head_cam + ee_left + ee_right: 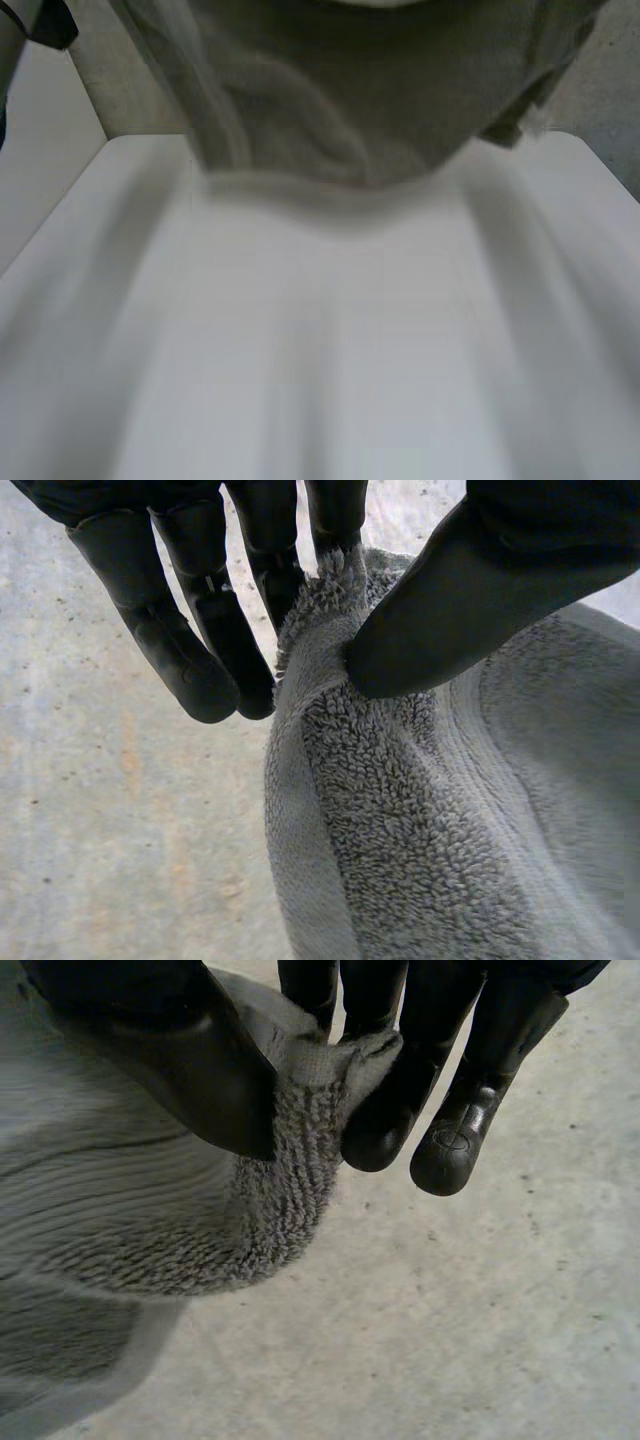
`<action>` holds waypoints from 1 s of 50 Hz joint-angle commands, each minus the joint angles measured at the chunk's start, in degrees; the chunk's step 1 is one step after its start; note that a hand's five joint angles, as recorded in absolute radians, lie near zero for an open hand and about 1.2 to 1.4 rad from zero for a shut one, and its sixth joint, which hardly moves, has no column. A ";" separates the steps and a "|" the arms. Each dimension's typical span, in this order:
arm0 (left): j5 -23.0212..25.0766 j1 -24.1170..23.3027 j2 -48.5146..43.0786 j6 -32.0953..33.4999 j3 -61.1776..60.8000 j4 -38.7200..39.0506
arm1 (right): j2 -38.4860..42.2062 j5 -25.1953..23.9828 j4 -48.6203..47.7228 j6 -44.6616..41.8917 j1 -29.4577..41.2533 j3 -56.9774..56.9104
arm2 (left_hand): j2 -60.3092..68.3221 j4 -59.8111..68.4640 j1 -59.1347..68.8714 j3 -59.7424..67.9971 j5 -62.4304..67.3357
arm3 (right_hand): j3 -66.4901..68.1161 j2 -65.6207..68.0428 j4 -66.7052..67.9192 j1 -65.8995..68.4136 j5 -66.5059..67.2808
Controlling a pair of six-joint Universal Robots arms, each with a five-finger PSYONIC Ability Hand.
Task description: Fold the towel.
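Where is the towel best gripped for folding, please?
Take the towel at its hemmed top edge, one end per hand, from the outer sides. The left hand and right hand pinch it there between thumb and fingers, and it hangs spread between them.

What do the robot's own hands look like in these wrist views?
Both are black machine hands with a slight sheen. The left hand has slim, segmented fingers with rounded tips and a broad, smooth thumb. The right hand is built alike; one fingertip bears a small round moulded mark.
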 commanded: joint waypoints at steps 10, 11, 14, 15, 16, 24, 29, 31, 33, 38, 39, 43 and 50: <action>6.84 1.89 2.71 14.60 -29.56 -4.55 | 1.32 -3.66 16.95 -8.81 -0.50 16.19 | -4.65 -6.87 -2.13 -8.71 -15.75 | 3.42 5.57 3.51 4.04 3.32; 7.01 1.98 3.40 15.91 -33.39 -3.59 | 0.71 -3.74 16.95 -9.07 -0.50 18.54 | -4.65 -6.87 -2.13 -8.71 -15.75 | 3.42 5.57 3.51 4.04 3.32; 8.67 2.51 5.07 17.50 -40.78 -1.57 | -1.22 -3.92 16.95 -9.16 -0.58 23.28 | -4.65 -6.87 -2.13 -8.71 -15.75 | 3.42 5.57 3.51 4.04 3.32; 9.99 2.94 6.39 17.77 -44.20 -0.87 | -2.28 -4.01 16.95 -9.16 -0.58 25.48 | -4.65 -6.87 -2.13 -8.71 -15.75 | 3.42 5.57 3.51 4.04 3.32; 10.00 2.95 6.40 17.77 -44.24 -0.86 | -2.29 -4.01 16.95 -9.16 -0.58 25.50 | -4.65 -6.87 -2.13 -8.71 -15.75 | 3.42 5.57 3.51 4.04 3.32; 15.28 6.20 15.80 18.12 -56.02 0.37 | -10.72 -3.92 18.01 -8.98 -3.31 32.45 | -4.65 -6.87 -2.13 -8.71 -15.75 | 3.42 5.57 3.51 4.04 3.32; 16.15 8.22 22.57 17.86 -59.71 0.37 | -15.38 -4.53 20.82 -8.98 -6.56 33.41 | -4.65 -6.87 -2.13 -8.71 -15.75 | 3.42 5.57 3.51 4.04 3.32; 16.33 10.06 25.46 17.68 -61.02 0.28 | -16.00 -5.58 24.49 -9.16 -8.22 32.63 | -4.65 -6.87 -2.13 -8.71 -15.75 | 3.42 5.57 3.51 4.04 3.32; 16.16 11.02 26.08 17.68 -61.29 0.11 | -16.00 -6.02 25.90 -9.24 -8.84 32.27 | -4.65 -6.87 -2.13 -8.71 -15.75 | 3.42 5.57 3.51 4.04 3.32; 15.72 12.35 26.00 17.50 -60.76 -0.42 | -15.48 -6.82 27.33 -9.77 -9.99 31.04 | -4.65 -6.87 -2.13 -8.71 -15.75 | 3.42 5.57 3.51 4.04 3.32; 15.54 12.27 25.48 17.59 -60.76 -0.42 | -14.77 -6.99 27.15 -9.77 -9.99 30.78 | -4.65 -6.87 -2.13 -8.71 -15.75 | 3.42 5.57 3.51 4.04 3.32; 15.36 11.65 22.92 17.86 -60.50 -0.16 | -10.99 -6.91 27.06 -9.86 -9.37 29.72 | -4.65 -6.87 -2.13 -8.71 -15.75 | 3.42 5.57 3.51 4.04 3.32; 13.71 5.43 9.86 17.86 -51.73 0.11 | 1.38 -7.00 26.80 -8.46 -8.50 21.74 | -4.65 -6.87 -2.13 -8.71 -15.75 | 3.42 5.57 3.51 4.04 3.32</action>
